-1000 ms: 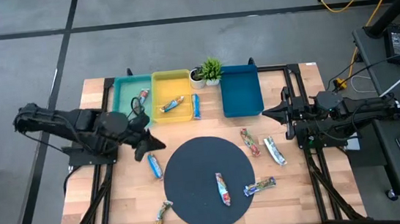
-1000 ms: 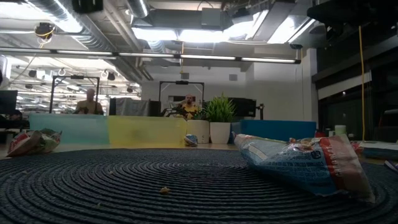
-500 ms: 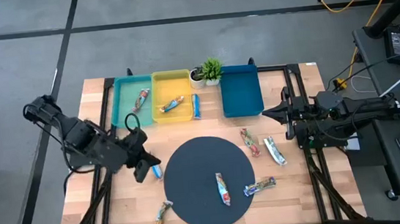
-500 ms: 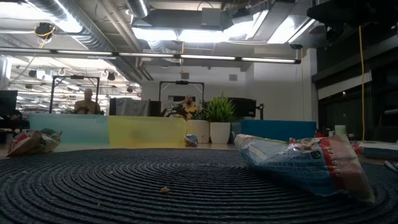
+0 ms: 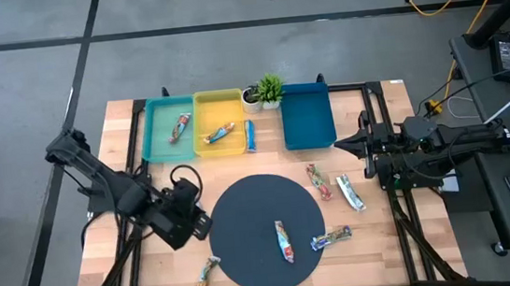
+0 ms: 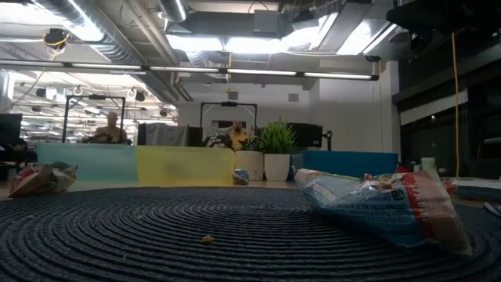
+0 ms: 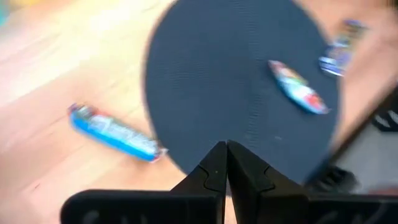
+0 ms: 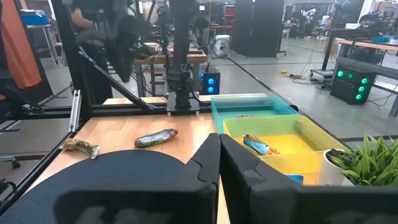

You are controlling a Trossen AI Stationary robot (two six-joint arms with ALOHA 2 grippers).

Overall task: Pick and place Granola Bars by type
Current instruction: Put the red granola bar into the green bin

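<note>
Several granola bars lie about. One is in the green tray (image 5: 167, 142), one in the yellow tray (image 5: 218, 114), and a blue one (image 5: 250, 136) lies on the wood beside it. One bar (image 5: 285, 241) rests on the round dark mat (image 5: 243, 210). Others lie at the right (image 5: 315, 180) (image 5: 350, 192) (image 5: 331, 238) and near the front left (image 5: 206, 276). My left gripper (image 7: 225, 146) is shut and empty, pointing steeply down over the mat's left edge, next to a blue bar (image 7: 115, 134) lying flat on the wood. My right gripper (image 8: 219, 140) waits shut and level at the right.
A blue tray (image 5: 307, 114) and a small potted plant (image 5: 267, 90) stand at the far edge. The table's wooden top (image 5: 169, 273) has free room at the near left. People sit in the room beyond the table in the low view.
My left gripper has swung from beside the green tray toward the table's near edge, tipping downward and rolling as it went, and now stands over the mat's left edge by the blue bar. No bar has moved.
</note>
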